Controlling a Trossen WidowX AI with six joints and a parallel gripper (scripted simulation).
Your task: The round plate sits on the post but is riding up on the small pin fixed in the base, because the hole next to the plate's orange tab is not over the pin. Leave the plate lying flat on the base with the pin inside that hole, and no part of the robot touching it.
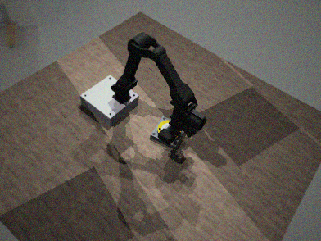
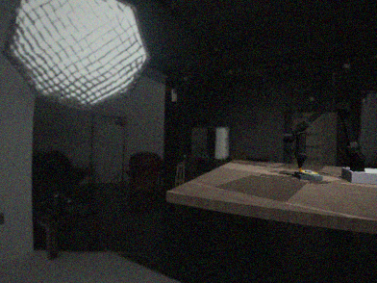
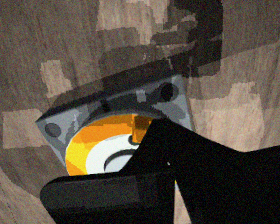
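The round plate (image 1: 164,123) (image 3: 75,155), a yellow-orange ring around a white middle, sits on the grey square base (image 1: 155,138) (image 2: 310,177) (image 3: 183,100). In the wrist view an orange block (image 3: 142,133), which looks like the tab, stands at the plate's rim with a small dark hole beside it. My gripper (image 3: 159,125) (image 2: 301,167) is shut with nothing between its fingers. Its tips are low, right by the tab; whether they touch it I cannot tell. The fingers hide the near and right part of the plate. I cannot make out the pin or the plate's tilt.
The white block (image 1: 102,96) (image 2: 363,175) carrying the arm's foot stands on the wooden table (image 1: 61,147) (image 2: 231,204), left of the base in the top view. Dark round spots mark the base's corners. Shadows of the arm fall across the table.
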